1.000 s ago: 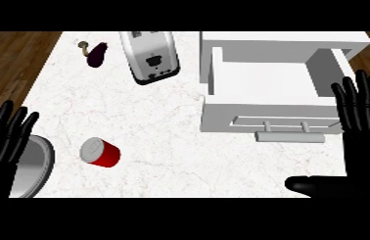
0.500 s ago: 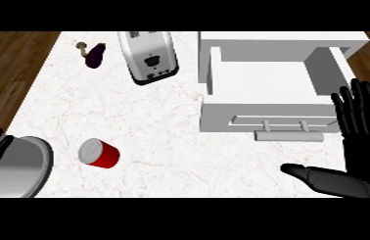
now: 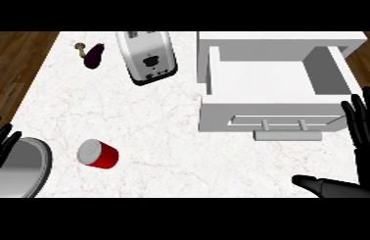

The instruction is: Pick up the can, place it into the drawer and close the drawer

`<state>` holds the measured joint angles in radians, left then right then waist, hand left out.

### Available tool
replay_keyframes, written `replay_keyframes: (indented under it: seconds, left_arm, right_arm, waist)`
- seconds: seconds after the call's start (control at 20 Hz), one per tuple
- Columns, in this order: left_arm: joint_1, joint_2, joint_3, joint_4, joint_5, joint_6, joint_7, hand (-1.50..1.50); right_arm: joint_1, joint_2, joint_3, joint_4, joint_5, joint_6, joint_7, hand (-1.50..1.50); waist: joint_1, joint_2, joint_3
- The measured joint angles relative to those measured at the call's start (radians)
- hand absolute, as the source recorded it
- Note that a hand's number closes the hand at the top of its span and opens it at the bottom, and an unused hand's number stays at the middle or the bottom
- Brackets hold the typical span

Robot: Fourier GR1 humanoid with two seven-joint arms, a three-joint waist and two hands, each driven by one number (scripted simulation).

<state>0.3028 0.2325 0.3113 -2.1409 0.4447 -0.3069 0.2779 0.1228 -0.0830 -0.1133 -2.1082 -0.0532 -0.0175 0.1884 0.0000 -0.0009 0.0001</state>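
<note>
White marble counter (image 3: 145,116) on dark wood floor (image 3: 22,58); red can (image 3: 98,154) standing near-left, well apart from open drawer (image 3: 267,87) far right. Right hand (image 3: 358,131) spread at right edge, holding nothing; left hand (image 3: 7,138) barely visible at left edge, fingers straight.

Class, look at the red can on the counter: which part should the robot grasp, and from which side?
Probably the red can by its curved side wall, from above: it stands upright, grey end up. The left hand is nearer; its forearm hardly shows.
</note>
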Motion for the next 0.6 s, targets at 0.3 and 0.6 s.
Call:
replay_keyframes:
  seconds: [0.3,0.6]
  left_arm:
    - [-0.007,-0.072,-0.064,0.089,-0.131,-0.025,-0.062,-1.5]
    - [-0.007,-0.127,-0.103,0.196,-0.26,-0.034,-0.16,-1.5]
  right_arm:
    - [-0.003,-0.006,-0.03,0.006,-0.02,0.017,-0.011,-1.5]
    - [0.019,-0.014,-0.063,0.013,-0.038,0.049,-0.044,-1.5]
  waist:
    - [0.0,0.0,0.0]
    - [-0.001,0.0,0.0]
